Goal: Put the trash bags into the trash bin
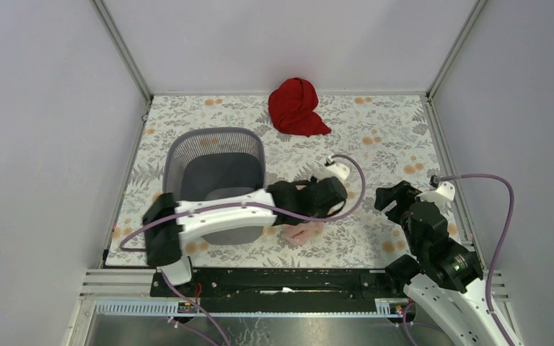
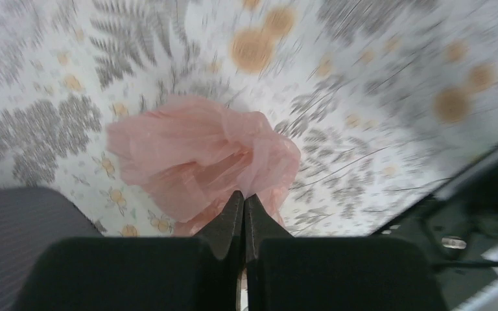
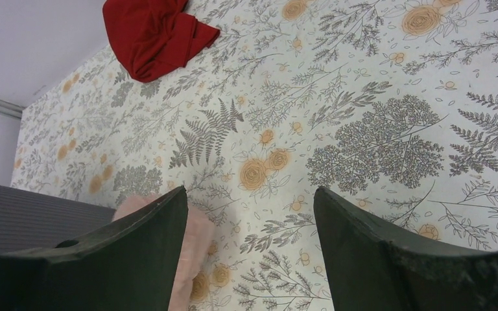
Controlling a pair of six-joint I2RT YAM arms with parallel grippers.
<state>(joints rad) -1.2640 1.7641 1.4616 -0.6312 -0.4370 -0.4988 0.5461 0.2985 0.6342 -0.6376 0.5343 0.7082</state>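
Note:
The thin pale pink trash bag (image 2: 201, 155) is bunched at the tips of my left gripper (image 2: 243, 194), which is shut on its top edge. From above, the bag (image 1: 304, 232) hangs or lies just right of the near corner of the grey mesh trash bin (image 1: 216, 144), under my left gripper (image 1: 308, 218). I cannot tell whether it touches the table. A dark corner of the bin (image 2: 19, 227) shows in the left wrist view. My right gripper (image 1: 393, 196) is open and empty, right of the bag. Its wrist view (image 3: 249, 194) shows the bag (image 3: 198, 240) and the bin wall (image 3: 32, 214).
A dark red cloth bundle (image 1: 296, 107) lies at the back of the floral table cover (image 1: 382, 137), against the rear wall; it also shows in the right wrist view (image 3: 149, 32). White walls close in the table on three sides. The left arm reaches across the bin's near rim.

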